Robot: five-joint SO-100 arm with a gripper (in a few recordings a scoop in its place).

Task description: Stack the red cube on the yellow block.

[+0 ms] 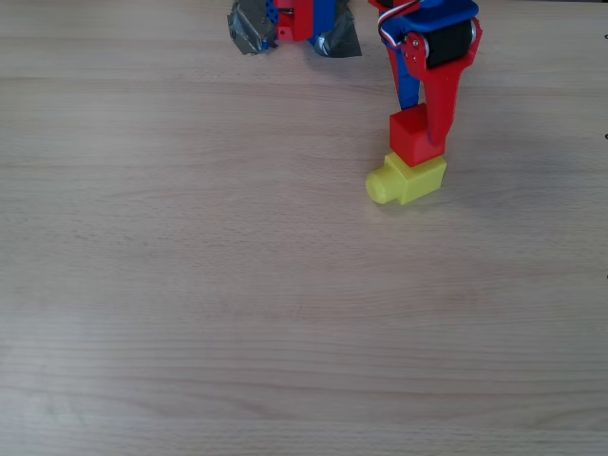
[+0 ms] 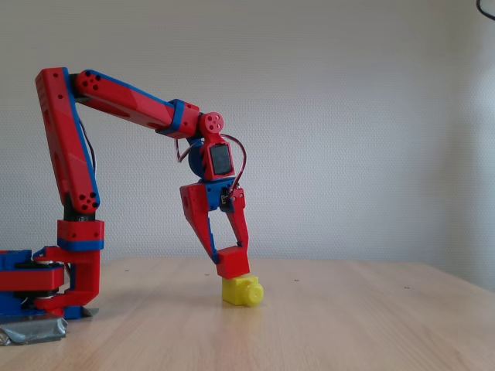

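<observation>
The red cube (image 1: 411, 136) (image 2: 233, 263) sits on top of the yellow block (image 1: 418, 178) (image 2: 241, 291), slightly tilted in the fixed view. The block lies on the wooden table with its round stub pointing left in the overhead view. My gripper (image 1: 419, 130) (image 2: 230, 258) reaches down from above, and its red and blue fingers press both sides of the cube, shut on it. The cube's underside touches the block's top face.
The arm's base (image 1: 302, 19) (image 2: 48, 282) is fixed with grey tape (image 1: 249, 30) (image 2: 32, 331) at the overhead view's top edge, left in the fixed view. Bare wooden table (image 1: 285, 313) spreads out around the block.
</observation>
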